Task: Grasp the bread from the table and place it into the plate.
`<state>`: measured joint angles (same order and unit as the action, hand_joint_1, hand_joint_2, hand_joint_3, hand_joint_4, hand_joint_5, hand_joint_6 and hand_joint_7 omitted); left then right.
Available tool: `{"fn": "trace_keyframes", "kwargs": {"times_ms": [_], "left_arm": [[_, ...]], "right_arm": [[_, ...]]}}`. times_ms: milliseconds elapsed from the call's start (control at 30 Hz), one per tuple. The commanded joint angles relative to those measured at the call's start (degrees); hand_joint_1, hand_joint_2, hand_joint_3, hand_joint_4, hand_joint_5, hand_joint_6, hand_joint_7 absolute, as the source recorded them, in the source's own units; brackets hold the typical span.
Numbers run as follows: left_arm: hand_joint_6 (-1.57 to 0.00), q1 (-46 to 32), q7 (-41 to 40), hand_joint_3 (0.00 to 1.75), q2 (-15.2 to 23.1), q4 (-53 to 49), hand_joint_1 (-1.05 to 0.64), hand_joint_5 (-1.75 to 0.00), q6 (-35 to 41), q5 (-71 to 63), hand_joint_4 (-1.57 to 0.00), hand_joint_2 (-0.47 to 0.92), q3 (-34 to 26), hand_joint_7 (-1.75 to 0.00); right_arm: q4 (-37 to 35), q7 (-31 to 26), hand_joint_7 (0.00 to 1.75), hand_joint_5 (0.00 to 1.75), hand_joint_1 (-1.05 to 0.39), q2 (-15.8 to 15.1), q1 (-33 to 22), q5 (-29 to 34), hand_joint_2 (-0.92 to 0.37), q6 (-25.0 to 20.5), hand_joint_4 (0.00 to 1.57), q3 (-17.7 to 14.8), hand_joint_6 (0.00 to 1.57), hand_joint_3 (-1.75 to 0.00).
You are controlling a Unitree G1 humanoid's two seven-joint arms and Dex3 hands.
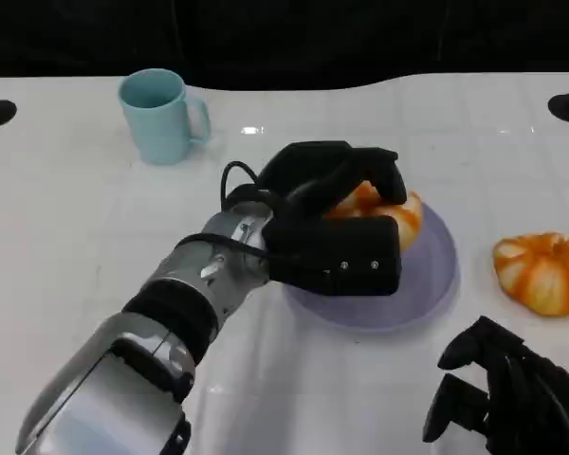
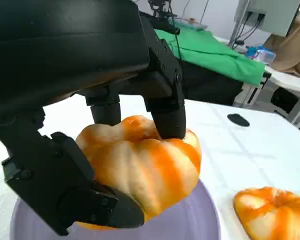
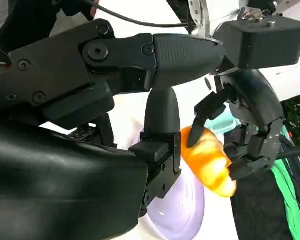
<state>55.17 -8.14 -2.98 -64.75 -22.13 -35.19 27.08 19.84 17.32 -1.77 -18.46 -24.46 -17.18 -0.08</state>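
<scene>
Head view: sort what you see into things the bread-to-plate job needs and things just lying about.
Job: bread, gripped by the left hand; plate beneath it.

Lying about: cup; second bread on the table; right hand, idle.

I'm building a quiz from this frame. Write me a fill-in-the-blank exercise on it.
1. The left hand grips a bread roll over the ____ plate.
2. A second bread roll lies on the table beside the plate, nearer the robot's ____ hand.
3. The right hand holds ____.
4. The light blue ____ stands upright at the table's far side.

Missing words: purple; right; nothing; mug
</scene>
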Motion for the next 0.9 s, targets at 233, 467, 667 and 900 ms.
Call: {"fn": "trace_keyframes", "kwargs": {"times_ms": [233,467,667,900], "left_arm": [[-0.36,2.49,6.02,0.35,2.23,2.42,-0.73,-0.42,4.45,-4.22,-0.15,0.92,4.79,0.0],[-0.29,1.88,11.0,0.43,3.64,5.93,-0.87,-0.36,6.48,-4.21,-0.05,0.92,5.63,0.0],[-0.3,0.3,13.35,0.38,5.24,9.8,-0.87,-0.37,6.78,-2.86,-0.07,0.92,4.75,-0.01],[-0.34,-4.83,17.1,0.33,8.63,18.21,-0.82,-0.4,5.35,2.64,-0.12,0.92,0.94,-0.02]], "right_arm": [[1.23,-0.6,1.66,1.75,-0.51,-0.11,-0.49,-0.65,-0.92,0.17,0.6,-0.5,0.38,-0.44],[1.61,-0.66,1.66,1.75,-0.51,-0.24,-0.57,-1.04,-0.92,-0.27,0.6,-0.7,0.38,-0.44],[1.59,-0.58,1.66,1.75,-0.51,-0.38,-0.47,-1.11,-0.92,-0.29,0.6,-0.79,0.38,-0.45],[1.47,-0.63,1.67,1.75,-0.51,-0.53,-0.26,-0.82,-0.92,-0.2,0.61,-0.78,0.37,-0.47]]}}
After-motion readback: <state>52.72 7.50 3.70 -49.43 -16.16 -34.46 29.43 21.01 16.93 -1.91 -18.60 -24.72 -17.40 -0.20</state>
